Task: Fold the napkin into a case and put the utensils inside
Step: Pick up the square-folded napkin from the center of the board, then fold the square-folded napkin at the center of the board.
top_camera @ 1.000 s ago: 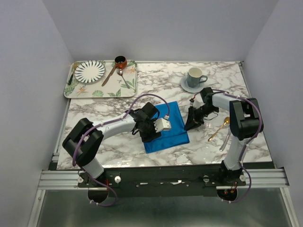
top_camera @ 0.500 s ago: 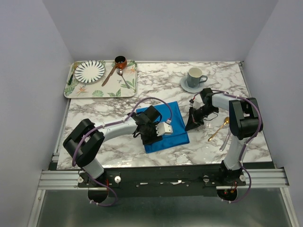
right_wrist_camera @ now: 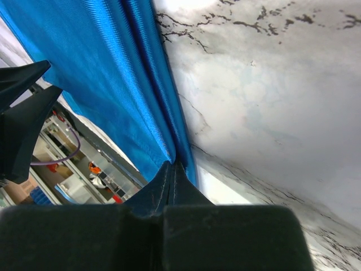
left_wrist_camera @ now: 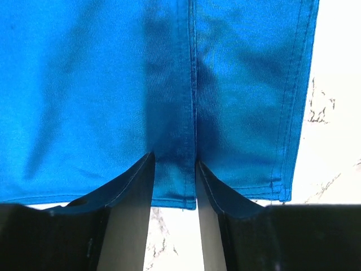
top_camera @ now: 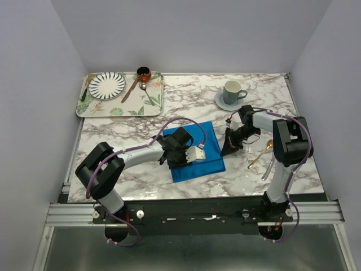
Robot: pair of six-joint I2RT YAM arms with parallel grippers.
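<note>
Napkin (top_camera: 210, 148) part-folded, a gripper at each side; spoon not yet in

The napkin lies flat near the middle of the tabletop (top_camera: 242, 175), towards its near edge, with one flap lapped over another along a hemmed seam. The right gripper (right_wrist_camera: 172, 166) is pressed together on the napkin's right edge, pinching it, apparently to lift or steady that side for the next fold. The left gripper (left_wrist_camera: 174, 166) stands over the left half at a cloth edge, fingers spread astride the seam's end and not clamping, likely set to take the flap. The gold spoon (top_camera: 260, 154) lies well apart, by the tabletop's right edge
</note>
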